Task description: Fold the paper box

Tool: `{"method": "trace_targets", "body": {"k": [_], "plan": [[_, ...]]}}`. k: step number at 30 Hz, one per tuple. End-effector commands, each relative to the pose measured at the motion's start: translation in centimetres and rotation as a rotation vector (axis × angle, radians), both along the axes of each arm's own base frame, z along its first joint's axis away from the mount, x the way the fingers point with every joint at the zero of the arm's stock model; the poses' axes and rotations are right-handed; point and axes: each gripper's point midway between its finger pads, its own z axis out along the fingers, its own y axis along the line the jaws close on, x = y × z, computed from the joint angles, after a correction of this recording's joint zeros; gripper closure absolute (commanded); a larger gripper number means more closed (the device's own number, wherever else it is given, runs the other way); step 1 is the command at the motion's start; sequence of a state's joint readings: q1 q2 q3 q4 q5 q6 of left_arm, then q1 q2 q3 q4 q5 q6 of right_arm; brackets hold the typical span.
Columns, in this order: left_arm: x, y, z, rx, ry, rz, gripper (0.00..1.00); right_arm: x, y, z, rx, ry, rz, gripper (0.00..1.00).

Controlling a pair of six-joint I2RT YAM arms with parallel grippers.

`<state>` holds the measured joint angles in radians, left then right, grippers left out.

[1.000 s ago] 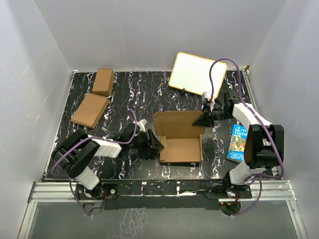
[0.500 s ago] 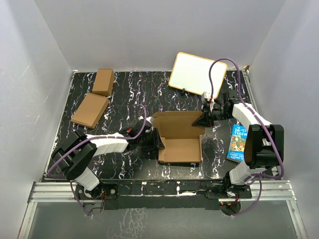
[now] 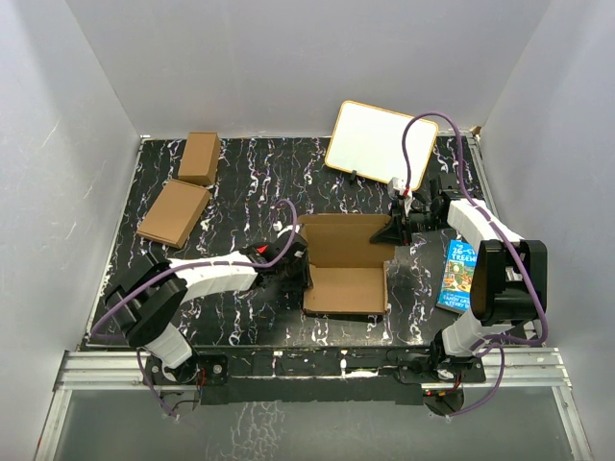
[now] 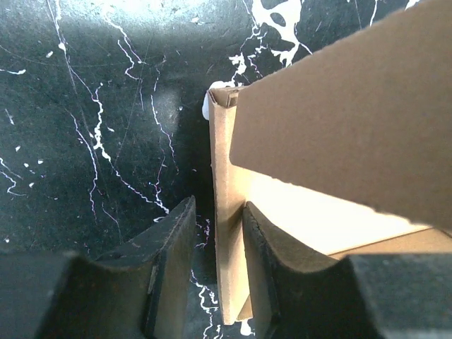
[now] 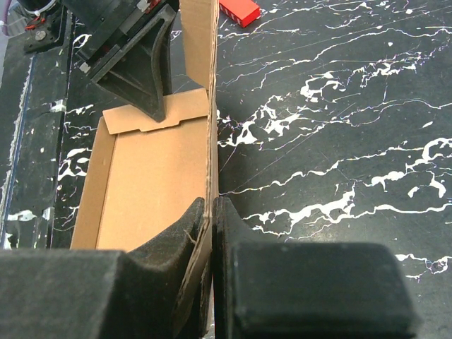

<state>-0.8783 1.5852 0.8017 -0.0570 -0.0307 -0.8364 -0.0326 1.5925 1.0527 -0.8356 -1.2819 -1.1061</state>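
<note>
Advancing rightward since earlier, straddling the paper box's left wall with left gripper jaws narrowing yet apart; clamping its raised back lid with right gripper jaws.

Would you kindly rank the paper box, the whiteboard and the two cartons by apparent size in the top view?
1. The paper box and the whiteboard look alike. The propped whiteboard may also sit nearer the camera, so I leave them unranked.
2. The sloped carton.
3. The square carton.

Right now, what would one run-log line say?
left gripper: open, astride paper box wall | right gripper: shut on raised lid | box: partly folded
</note>
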Motion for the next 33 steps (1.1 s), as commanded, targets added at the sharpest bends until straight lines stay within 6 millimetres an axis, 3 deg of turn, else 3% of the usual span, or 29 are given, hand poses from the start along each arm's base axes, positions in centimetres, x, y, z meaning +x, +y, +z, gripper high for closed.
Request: {"method": "trace_targets", "body": {"k": [1, 9, 14, 23, 26, 29, 33], "plan": [[-0.3, 1.6, -0.5, 0.131, -0.013, 0.005, 0.69, 1.1, 0.4, 1.7, 0.038, -0.097, 0.025, 0.92], [-0.9, 2.5, -2.0, 0.235, 0.0, -0.003, 0.79, 1.0, 0.6, 1.8, 0.043, -0.096, 0.03, 0.92], [-0.4, 3.4, -1.8, 0.323, -0.031, -0.009, 1.0, 0.9, 0.7, 1.7, 0.046, -0.094, 0.034, 0.92], [0.3, 4.7, -1.2, 0.481, -0.073, -0.037, 1.0, 0.7, 1.1, 1.6, 0.049, -0.089, 0.047, 0.92], [0.4, 4.2, -1.1, 0.458, -0.079, -0.049, 1.0, 0.7, 1.1, 1.6, 0.05, -0.088, 0.047, 0.92], [0.5, 3.5, -0.5, 0.421, -0.089, -0.045, 0.82, 0.7, 1.1, 1.5, 0.048, -0.087, 0.047, 0.92], [0.8, 3.0, 0.7, 0.385, -0.113, -0.039, 0.73, 0.7, 1.1, 1.4, 0.046, -0.084, 0.046, 0.92]]}}
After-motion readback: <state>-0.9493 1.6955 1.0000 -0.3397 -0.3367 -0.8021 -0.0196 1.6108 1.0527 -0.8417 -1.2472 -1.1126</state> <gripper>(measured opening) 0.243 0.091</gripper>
